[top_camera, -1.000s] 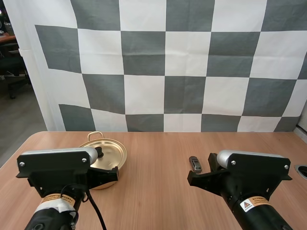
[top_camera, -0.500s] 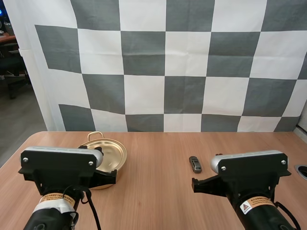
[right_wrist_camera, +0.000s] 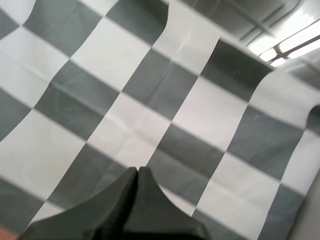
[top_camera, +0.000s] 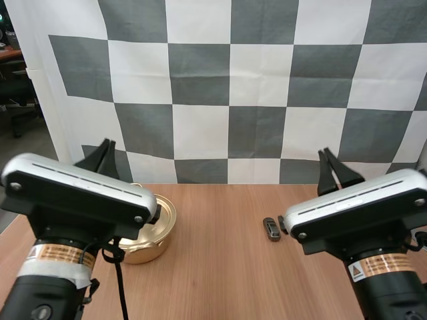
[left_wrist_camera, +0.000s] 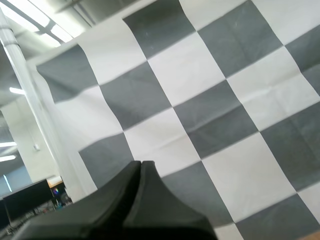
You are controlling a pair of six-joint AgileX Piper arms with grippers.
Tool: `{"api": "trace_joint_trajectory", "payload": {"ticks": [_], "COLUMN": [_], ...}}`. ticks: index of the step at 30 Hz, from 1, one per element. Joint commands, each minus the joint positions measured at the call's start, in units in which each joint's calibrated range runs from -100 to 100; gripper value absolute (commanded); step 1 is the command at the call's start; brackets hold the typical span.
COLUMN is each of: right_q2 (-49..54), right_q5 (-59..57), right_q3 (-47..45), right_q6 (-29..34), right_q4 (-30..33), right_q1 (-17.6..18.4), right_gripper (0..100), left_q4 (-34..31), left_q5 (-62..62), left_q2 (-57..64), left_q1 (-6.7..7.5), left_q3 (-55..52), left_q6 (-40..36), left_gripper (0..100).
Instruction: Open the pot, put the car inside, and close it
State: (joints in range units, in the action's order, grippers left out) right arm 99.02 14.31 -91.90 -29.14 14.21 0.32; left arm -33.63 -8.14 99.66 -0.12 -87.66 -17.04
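Note:
A gold pot [top_camera: 152,235] with its lid on stands on the wooden table, left of centre, partly behind my left arm. A small dark toy car [top_camera: 271,229] lies on the table right of centre, close beside my right arm. My left gripper [top_camera: 105,155] points up above the pot, and in the left wrist view its fingers [left_wrist_camera: 140,167] lie together as one dark wedge. My right gripper [top_camera: 331,165] also points up, above and right of the car, its fingers [right_wrist_camera: 137,171] pressed together the same way. Neither holds anything.
The wooden table [top_camera: 220,267] runs between the two arms, with bare wood between pot and car. A round grommet [top_camera: 423,238] sits at the table's right edge.
Both arms have lifted and tilted up, so their grippers now point upward above the table. The pot and the car have stayed in place.

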Motion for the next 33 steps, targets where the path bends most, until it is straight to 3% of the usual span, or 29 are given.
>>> {"api": "trace_joint_trajectory", "payload": {"ticks": [1, 7, 12, 15, 22, 33], "right_q2": [-6.42, -27.63, -41.04, -45.06, -47.65, -47.53], "right_q5": [-24.25, -64.85, -88.20, -93.08, -97.54, -100.25], "right_q3": [20.06, 46.90, 56.92, 56.92, 56.63, 56.63], "right_q6": [-0.02, -0.02, -0.02, -0.02, 0.07, 0.07], "right_q4": [-16.43, -19.06, -19.06, -19.06, -19.06, -19.06], "right_q1": [-0.04, -0.04, -0.04, -0.04, -0.04, -0.04], "right_gripper": [0, 0, 0, 0, 0, 0], "left_q4": [11.96, 16.99, 17.28, 19.90, 34.40, 34.43], "left_q5": [21.81, 54.76, 82.44, 91.10, 108.14, 108.14], "left_q2": [-4.42, -21.83, -34.29, -40.00, -50.77, -56.37], "left_q1": [-0.02, -0.02, -0.02, -0.02, -0.02, -0.02], "left_q3": [19.14, 44.41, 58.86, 62.00, 60.56, 59.86], "left_q6": [-0.02, -0.02, 2.02, 4.67, 17.82, 17.86], "left_gripper": [0, 0, 0, 0, 0, 0]}}
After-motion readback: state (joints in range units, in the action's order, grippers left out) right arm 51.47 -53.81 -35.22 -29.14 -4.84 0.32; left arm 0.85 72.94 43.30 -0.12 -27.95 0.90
